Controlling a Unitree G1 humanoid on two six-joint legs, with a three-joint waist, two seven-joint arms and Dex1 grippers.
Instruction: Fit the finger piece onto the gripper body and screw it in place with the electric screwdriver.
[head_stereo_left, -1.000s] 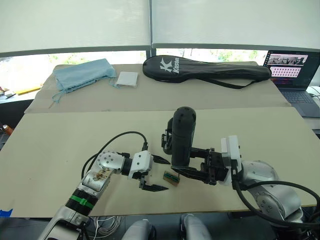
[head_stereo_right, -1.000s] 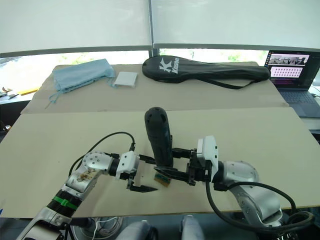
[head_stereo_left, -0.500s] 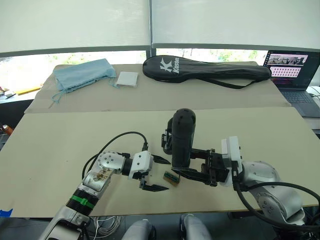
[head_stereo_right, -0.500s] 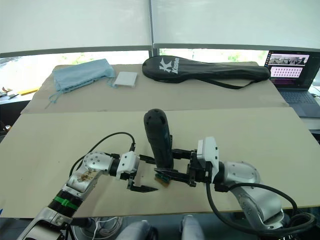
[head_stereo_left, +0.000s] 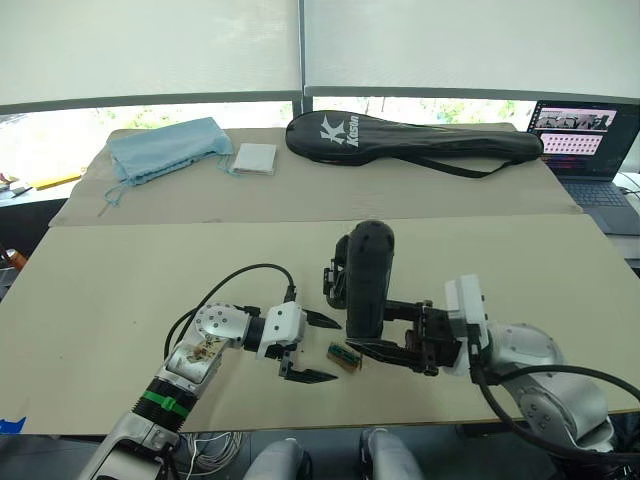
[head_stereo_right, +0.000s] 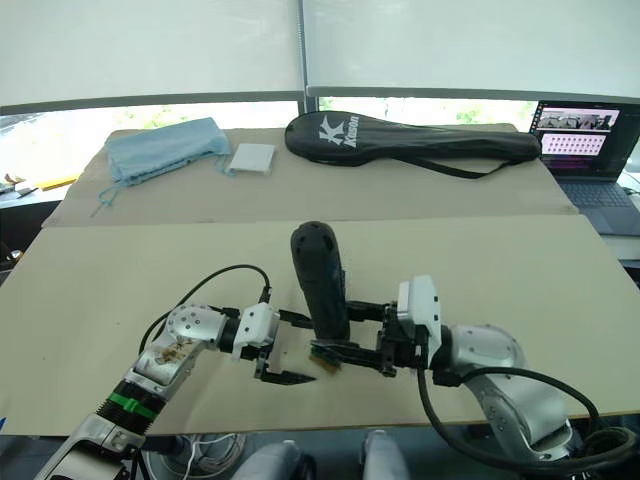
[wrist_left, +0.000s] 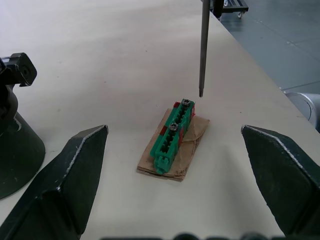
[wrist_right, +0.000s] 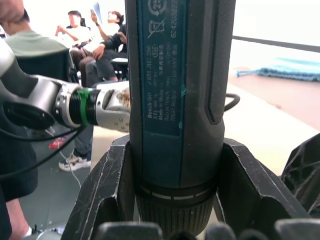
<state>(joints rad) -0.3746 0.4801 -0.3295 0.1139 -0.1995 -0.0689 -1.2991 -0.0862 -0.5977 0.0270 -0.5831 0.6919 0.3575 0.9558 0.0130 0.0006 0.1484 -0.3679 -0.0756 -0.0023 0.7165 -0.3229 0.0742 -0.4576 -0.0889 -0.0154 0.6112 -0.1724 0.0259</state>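
Note:
The electric screwdriver (head_stereo_left: 365, 280) stands upright in the middle of the near table, with my right gripper (head_stereo_left: 368, 343) shut around its lower body. In the right wrist view its barrel (wrist_right: 177, 100) fills the space between my fingers (wrist_right: 107, 200). Its thin metal bit (wrist_left: 203, 50) hangs just above the far screw of a small green-topped block (wrist_left: 172, 137) on a scrap of brown card. My left gripper (head_stereo_left: 336, 350) is open on either side of that block. The gripper body (head_stereo_left: 329, 284) is partly hidden behind the screwdriver. The finger piece is out of view.
On the far table lie a long black racket bag (head_stereo_left: 415, 135), a blue cloth (head_stereo_left: 165, 148) and a white pad (head_stereo_left: 255, 158). A laptop (head_stereo_left: 585, 140) sits at the far right. The block lies close to the table's front edge (head_stereo_left: 300, 425). People sit in the background (wrist_right: 95, 45).
My right gripper and the screwdriver have shifted a little over the table. The left arm and the green-topped block have not moved.

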